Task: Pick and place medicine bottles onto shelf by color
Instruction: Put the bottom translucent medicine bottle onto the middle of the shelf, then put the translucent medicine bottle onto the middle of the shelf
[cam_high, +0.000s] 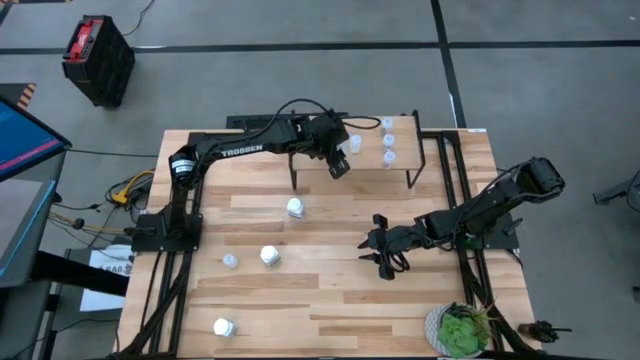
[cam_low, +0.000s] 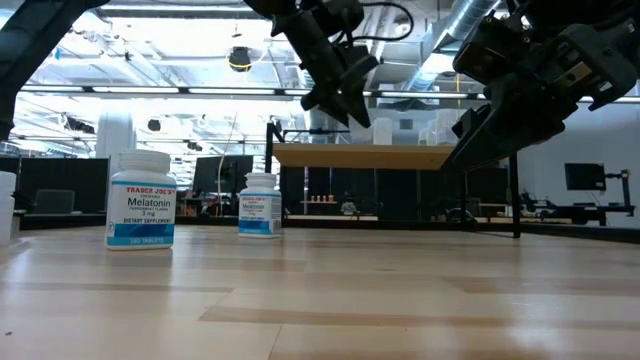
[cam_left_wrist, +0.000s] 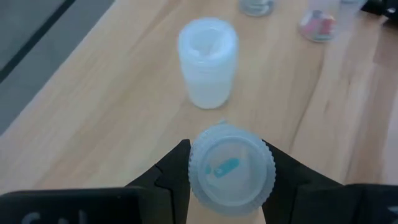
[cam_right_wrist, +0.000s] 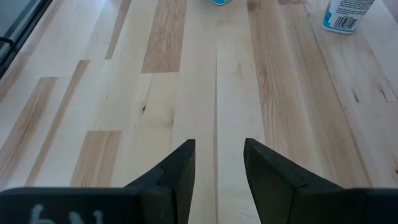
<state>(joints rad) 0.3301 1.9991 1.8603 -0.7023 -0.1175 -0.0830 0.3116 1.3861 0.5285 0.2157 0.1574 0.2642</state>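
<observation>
High view: the left gripper (cam_high: 340, 163) hovers over the small light-wood shelf on black legs (cam_high: 370, 160), fingers clenched on a pale translucent ribbed-cap medicine bottle (cam_left_wrist: 231, 169). A second pale bottle (cam_left_wrist: 207, 62) stands on the shelf just beyond it. Right gripper (cam_right_wrist: 217, 165) hangs empty, fingers parted, above the wooden tabletop (cam_high: 330, 300). Three white bottles (cam_high: 295, 208) stand on the tabletop.

two dark jointed arms, white trossen lettering on left arm (cam_high: 245, 150), black cables, angular black fingers (cam_right_wrist: 177, 171)
</observation>
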